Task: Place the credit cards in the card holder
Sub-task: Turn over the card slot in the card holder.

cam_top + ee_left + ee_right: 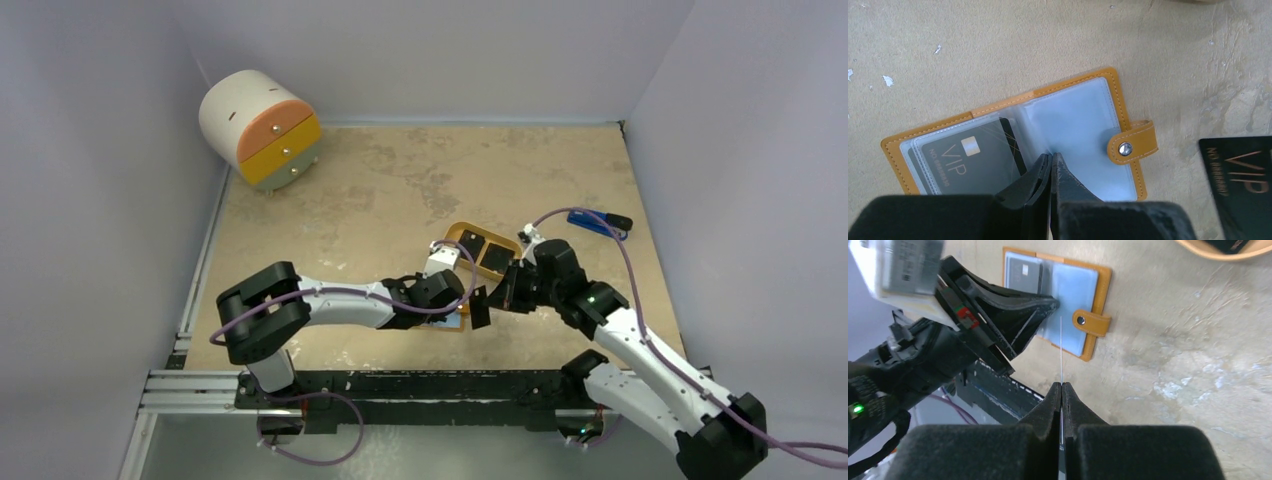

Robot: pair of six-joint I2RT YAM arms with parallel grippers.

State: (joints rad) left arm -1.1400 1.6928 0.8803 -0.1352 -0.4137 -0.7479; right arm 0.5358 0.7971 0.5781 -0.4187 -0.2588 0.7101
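Observation:
The orange-tan card holder (1078, 125) lies open on the table, pale blue sleeves up. One black VIP credit card (963, 160) sits in its left sleeve. My left gripper (1051, 156) is shut, its tips resting on the sleeve near the fold. My right gripper (1061, 385) is shut on a second black card (1061, 350), seen edge-on and pointing at the holder (1073, 285). That card also shows in the left wrist view (1243, 185), just right of the holder. In the top view only my left gripper is over the holder; my right one is to its right.
An orange oval tray (462, 229) just behind the grippers holds two more dark cards (470, 243). A blue-and-black gadget (598, 222) lies at the right. A round white drawer unit (260, 128) stands at the back left. The table's near edge runs close below the holder.

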